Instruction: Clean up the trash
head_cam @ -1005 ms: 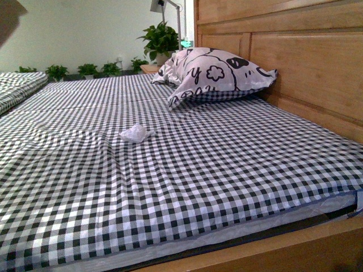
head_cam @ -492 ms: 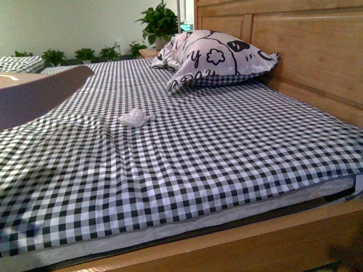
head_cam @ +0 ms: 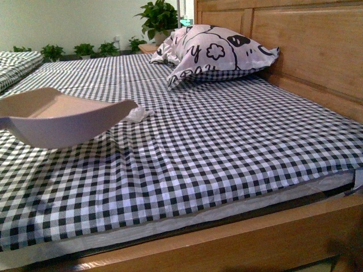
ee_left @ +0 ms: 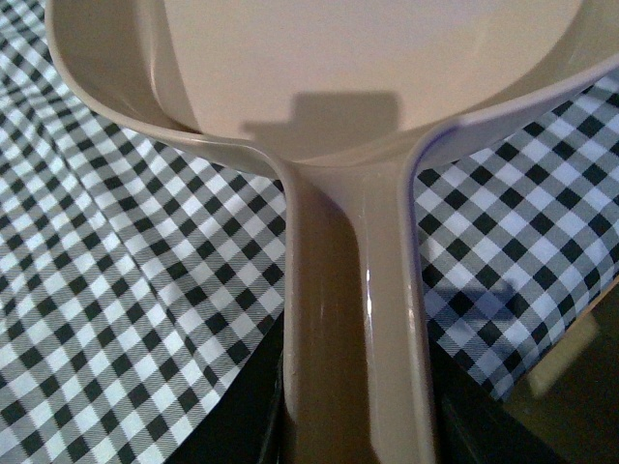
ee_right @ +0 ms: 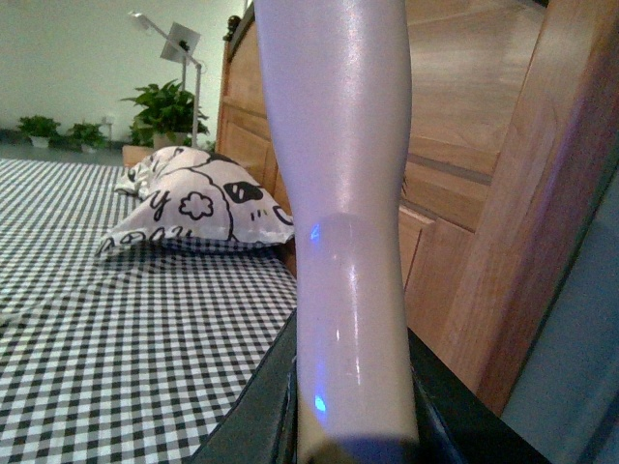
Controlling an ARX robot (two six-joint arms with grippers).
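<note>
Left gripper (ee_left: 353, 440): pressed together on the dustpan (ee_left: 368, 68) handle. Dark jaw parts flank the handle on both sides at the picture's lower edge. The handle runs from there straight out into the pan.
Right gripper (ee_right: 353, 430): clamped around a pale handle (ee_right: 338, 174). This handle is glossy and rises upright from between the dark jaw parts. Its upper end is out of view, so the tool cannot be identified.
Bed frame (head_cam: 238, 246): light wood rail along the nearest edge of the bed in the front view.
Checked sheet (head_cam: 227, 147): black-and-white check covering the whole mattress, with shallow creases on the left side near the dustpan.
Dustpan (head_cam: 62, 122): pale pink, on the left side of the bed, open side up, with one corner of its rim pointing toward the middle of the bed. It appears to be held just above the sheet, but contact cannot be confirmed from this angle.
Trash (head_cam: 140, 115): small crumpled white wad lying on the sheet, just behind the dustpan's pointed corner and partly hidden by it. It is well short of the pillow.
Pillow (head_cam: 218, 54): white with black drawings, at the head of the bed, leaning against the headboard.
Headboard (head_cam: 306, 45): panelled light wood along the right side of the front view.
Potted plants (head_cam: 159, 17): green, in a row beyond the far end of the bed.
</note>
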